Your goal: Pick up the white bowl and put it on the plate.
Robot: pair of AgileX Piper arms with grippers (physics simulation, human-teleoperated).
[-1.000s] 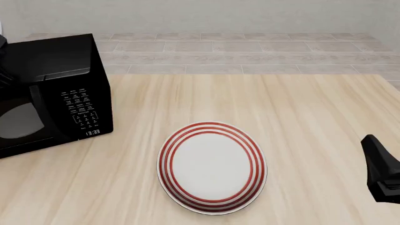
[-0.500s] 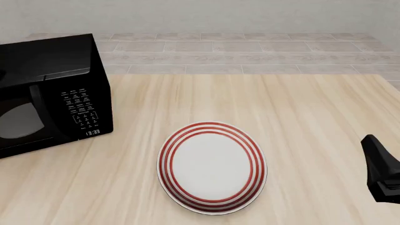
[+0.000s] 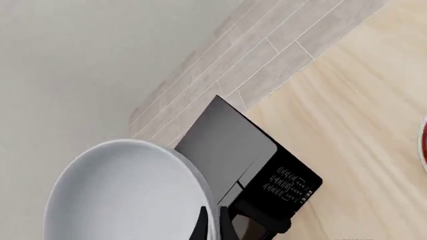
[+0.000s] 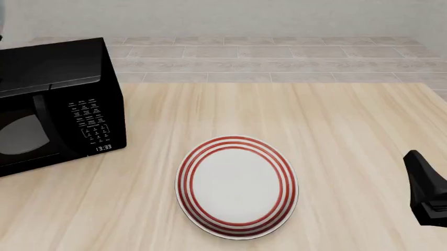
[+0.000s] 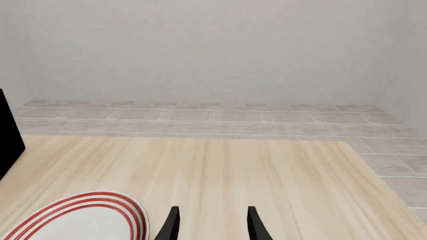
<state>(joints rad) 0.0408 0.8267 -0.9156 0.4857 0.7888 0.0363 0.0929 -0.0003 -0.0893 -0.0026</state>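
Now, from my left wrist I see the white bowl [image 3: 127, 195] filling the near part of the view, its rim caught at my left gripper [image 3: 212, 225]; two dark fingertips show, one on each side of the rim, so I judge the jaws are closed on the bowl's edge; past the bowl lies the top of the black microwave [image 3: 233, 160] with its keypad, the wooden table [image 3: 347, 100] beyond it, and a thin red sliver of the plate [image 3: 423, 145] at the very border of the picture.

In the front view the plate [image 4: 236, 186] lies flat on the table [image 4: 349, 120] near the middle, bare; the microwave [image 4: 56, 104] stands well to its left; only a sliver of the bowl and a dark bit of my left gripper show at the upper left border, so I judge the bowl is held up high over the microwave side; my right gripper [image 4: 426, 193] hangs low at the right border.

From my right wrist, my two fingers [image 5: 172, 225] stand apart with nothing between them; the plate [image 5: 80, 217] lies just beside them.

The move turns on this: the plate is across from the microwave toward the table's middle, so I must carry the bowl that way and down; my left hand has it, though my right sits nearer the plate.
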